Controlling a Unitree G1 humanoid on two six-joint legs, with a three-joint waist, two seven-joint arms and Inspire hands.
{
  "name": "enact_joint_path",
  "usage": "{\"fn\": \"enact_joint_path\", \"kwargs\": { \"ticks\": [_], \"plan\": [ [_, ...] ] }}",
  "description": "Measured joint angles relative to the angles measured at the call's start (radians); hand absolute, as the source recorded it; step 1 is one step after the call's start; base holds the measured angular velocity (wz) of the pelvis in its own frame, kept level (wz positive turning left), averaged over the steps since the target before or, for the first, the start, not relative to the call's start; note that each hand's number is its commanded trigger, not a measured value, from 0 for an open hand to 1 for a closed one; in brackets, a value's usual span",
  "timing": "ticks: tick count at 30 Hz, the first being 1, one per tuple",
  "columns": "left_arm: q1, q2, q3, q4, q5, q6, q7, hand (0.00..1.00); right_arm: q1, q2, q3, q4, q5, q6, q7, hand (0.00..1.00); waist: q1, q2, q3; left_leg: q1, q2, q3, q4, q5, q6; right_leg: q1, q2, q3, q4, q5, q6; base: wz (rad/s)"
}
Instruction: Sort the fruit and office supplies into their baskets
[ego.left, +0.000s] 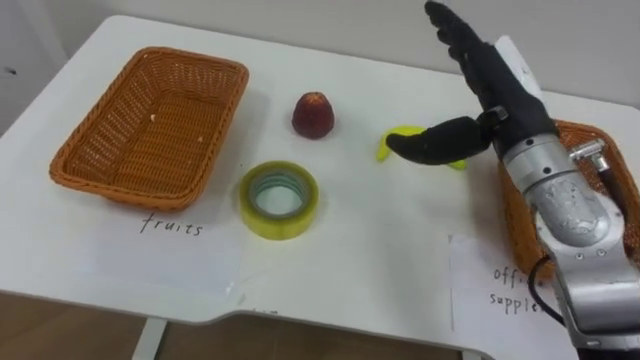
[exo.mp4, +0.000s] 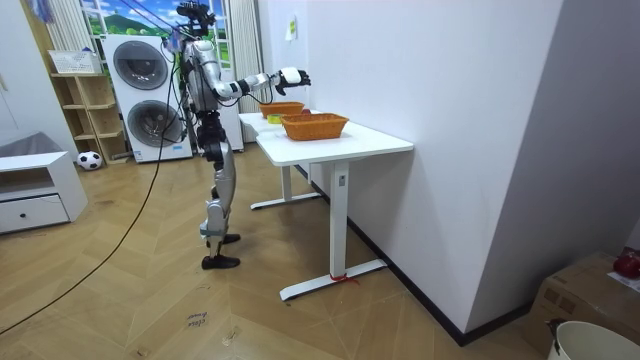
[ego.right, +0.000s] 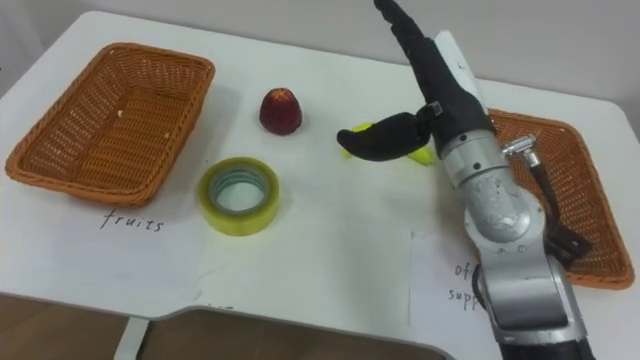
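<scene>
A dark red fruit (ego.left: 313, 115) stands on the white table (ego.left: 360, 260) just right of the empty wicker basket (ego.left: 150, 125) labelled fruits. A yellow-green tape roll (ego.left: 279, 199) lies flat in front of it. A yellow-green object (ego.left: 398, 137) lies partly hidden behind my right hand (ego.left: 480, 85), which hovers above it, open, fingers straight and pointing away, thumb reaching left. The second wicker basket (ego.right: 560, 190) with the office supplies label sits on the right, largely covered by my forearm. In the room view my right hand (exo.mp4: 291, 76) is stretched out over the table.
Handwritten paper labels lie on the table in front of each basket. In the room view I stand at the table's long front side, with washing machines (exo.mp4: 140, 95) behind me and a wall along the table's far side.
</scene>
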Motion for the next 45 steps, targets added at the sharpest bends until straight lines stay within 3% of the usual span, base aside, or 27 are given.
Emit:
{"fn": "enact_joint_path", "kwargs": {
  "ticks": [4,12,17,24,35,45],
  "plan": [
    [0.0,0.0,-0.018,0.0,0.0,0.022,0.0,0.0,-0.016,0.001,0.039,0.001,0.003,0.001,-0.006,0.0,0.008,0.006,0.0022,-0.001,0.001,0.0,0.0,0.001,-0.001,-0.001,0.0,0.0,0.0,0.0,0.0,0.0],
    [-0.006,0.002,-0.055,-0.001,-0.004,0.033,0.0,0.0,-0.03,0.028,0.081,0.014,0.012,0.001,-0.017,0.0,0.022,-0.014,-0.0029,-0.001,0.0,-0.002,0.0,0.001,-0.001,0.002,0.0,-0.001,0.0,0.0,0.0,0.0],
    [-0.008,0.004,-0.061,-0.007,0.001,0.033,-0.004,0.0,-0.067,0.05,0.096,0.055,0.039,0.001,-0.018,0.0,0.023,-0.012,0.0071,-0.006,0.0,-0.006,0.006,0.001,-0.001,0.006,0.0,-0.001,0.0,0.0,0.0,0.01],
    [0.001,0.006,-0.078,-0.023,0.009,0.034,-0.004,0.0,-0.107,0.056,0.14,0.09,0.034,-0.002,-0.04,0.0,0.053,-0.01,0.0098,-0.016,0.001,-0.012,0.008,0.001,-0.002,-0.002,0.003,-0.008,0.0,0.0,0.0,0.02],
    [0.006,0.007,-0.108,-0.024,0.009,0.038,-0.002,0.0,-0.167,0.075,0.174,0.197,0.026,-0.004,-0.075,0.0,0.078,-0.001,0.0161,-0.023,-0.001,-0.036,0.012,0.001,-0.002,-0.002,-0.001,-0.057,-0.001,0.0,0.0,0.06],
    [0.003,0.003,-0.109,-0.024,0.035,0.054,-0.003,0.0,-0.172,0.093,0.174,0.234,-0.049,-0.005,-0.086,0.0,0.081,0.001,0.0156,-0.049,-0.003,-0.06,0.026,0.002,-0.002,-0.007,-0.002,-0.099,-0.001,0.0,0.0,0.09]
  ]
}}
